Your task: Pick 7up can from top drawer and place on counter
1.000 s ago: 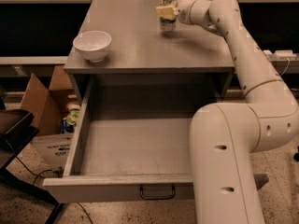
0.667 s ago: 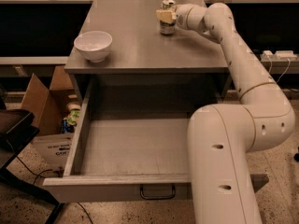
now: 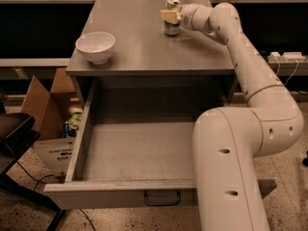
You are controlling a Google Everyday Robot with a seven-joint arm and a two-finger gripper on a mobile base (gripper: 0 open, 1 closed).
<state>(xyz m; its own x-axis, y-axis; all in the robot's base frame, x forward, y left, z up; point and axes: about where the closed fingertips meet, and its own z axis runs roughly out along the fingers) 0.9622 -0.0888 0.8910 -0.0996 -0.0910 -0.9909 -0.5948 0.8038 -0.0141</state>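
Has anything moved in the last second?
Barely. The claw, at the 7up can, edged slightly left and down at the back of the counter, and the can now looks set on the surface. The claw is opening but is still at the can. The white bowl and the open top drawer stayed put.

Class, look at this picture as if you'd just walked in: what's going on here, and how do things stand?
A one-armed robot is working at a grey cabinet. Its gripper is at the 7up can, which stands upright toward the back of the counter. Below, the top drawer is pulled wide open and looks empty. A white bowl sits near the counter's front left corner, well apart from the can.
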